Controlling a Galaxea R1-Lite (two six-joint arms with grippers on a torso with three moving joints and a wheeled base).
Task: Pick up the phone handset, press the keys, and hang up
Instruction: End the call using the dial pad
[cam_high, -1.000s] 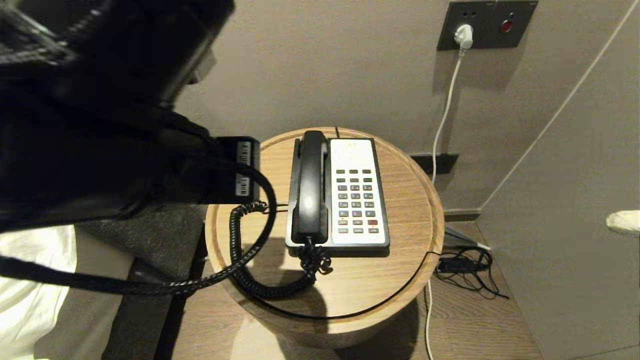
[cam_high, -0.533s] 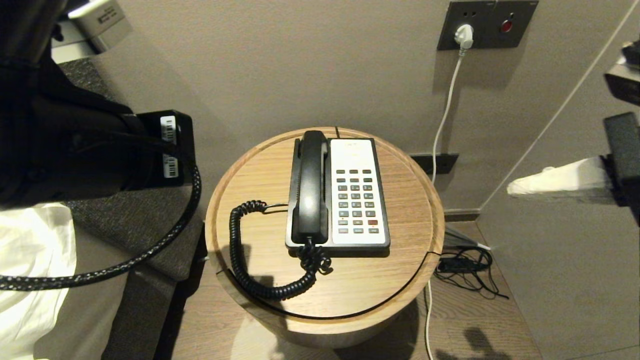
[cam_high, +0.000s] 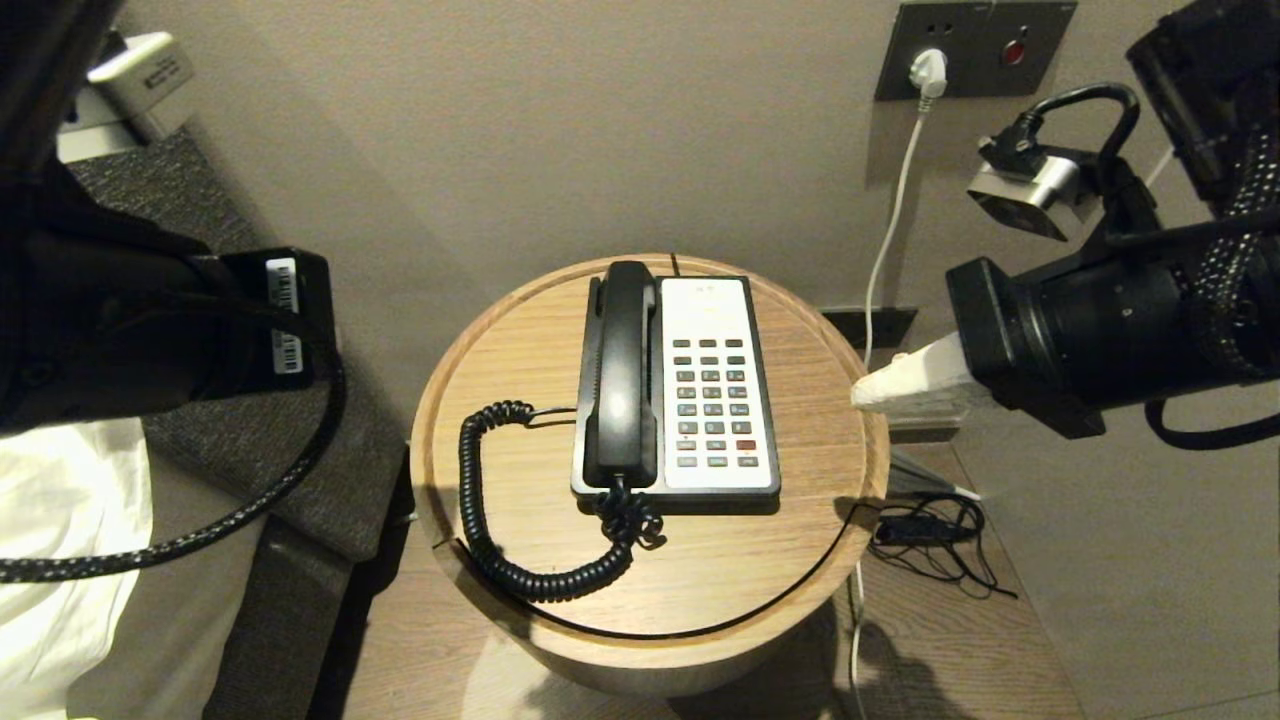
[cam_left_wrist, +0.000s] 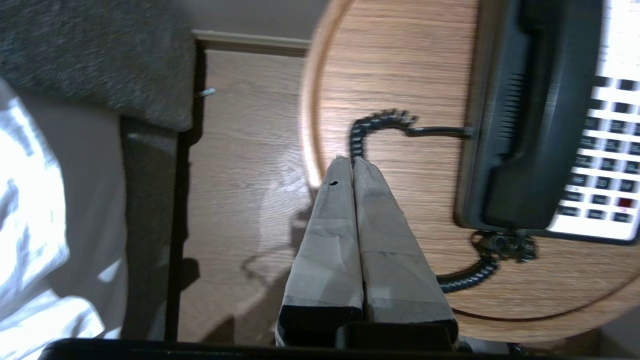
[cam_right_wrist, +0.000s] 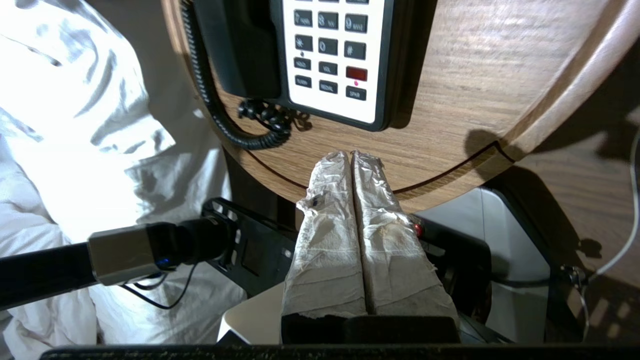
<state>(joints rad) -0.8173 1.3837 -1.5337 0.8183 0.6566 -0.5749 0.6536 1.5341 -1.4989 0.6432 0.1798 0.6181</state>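
Note:
The black phone handset (cam_high: 623, 370) lies in its cradle on the left side of the black-and-white phone base (cam_high: 715, 470), with the grey keys (cam_high: 710, 400) to its right. Its coiled cord (cam_high: 500, 520) loops over the round wooden table (cam_high: 800, 540). My right gripper (cam_high: 862, 396) is shut and empty, its taped tip above the table's right rim. The left gripper (cam_left_wrist: 350, 161) is shut and empty too, out to the table's left. The left wrist view shows the handset (cam_left_wrist: 535, 125), and the right wrist view shows the keys (cam_right_wrist: 330, 45).
A wall socket plate (cam_high: 975, 48) holds a white plug whose cable (cam_high: 885, 240) runs down behind the table. Black cables (cam_high: 935, 540) lie tangled on the floor at the right. White bedding (cam_high: 60, 560) and a grey bed edge (cam_high: 280, 470) stand at the left.
The right arm has swung in from the right edge, bringing its shut tip to the table's right rim. The left arm has drawn back off the table to the left.

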